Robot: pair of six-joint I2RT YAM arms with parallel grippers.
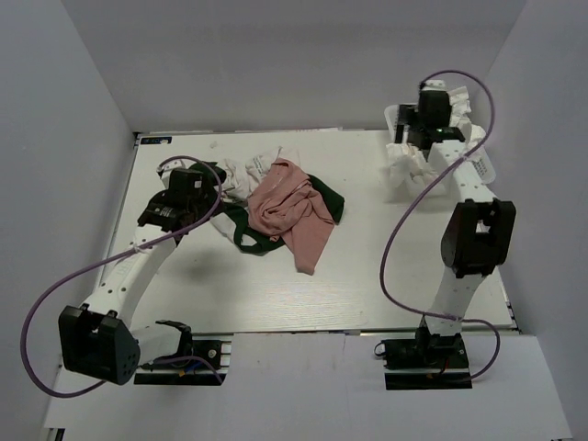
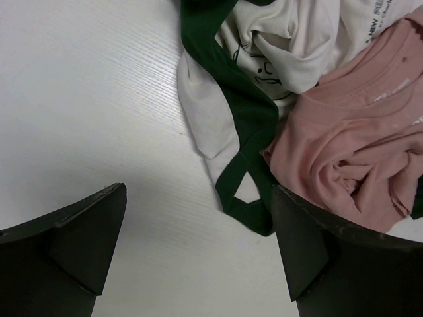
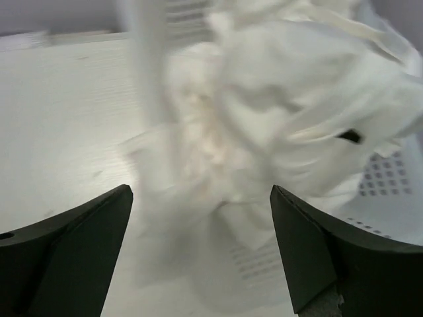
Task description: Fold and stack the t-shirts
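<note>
The left gripper point(image 2: 198, 221) fills the bottom of its wrist view with two dark fingers point(image 2: 79, 231) spread wide and nothing between them. They hang over the bare table point(image 2: 86, 99), just short of a heap of clothes. At the front of that heap lies the white and green t-shirt point(image 2: 211, 119), crumpled, with a dark green band looping out toward the fingers. A line drawing in dark ink shows on one fold. Near the upper right edge of the view the printed letters "A NEW" can be read, and the rest is cut off. Against it on the right, and partly over it, lies the pink t-shirt point(image 2: 357, 132), bunched up; its pale print is too small to read. Seen from above, the heap sits left of the table's middle, in the far half.

The right gripper point(image 3: 198, 218) is also spread wide, with no cloth seen in its grasp. Ahead of it a blurred mass of white t-shirts point(image 3: 297, 99) spills out of the white perforated basket point(image 3: 390, 178) at the far right corner, over its rim and onto the table
</note>
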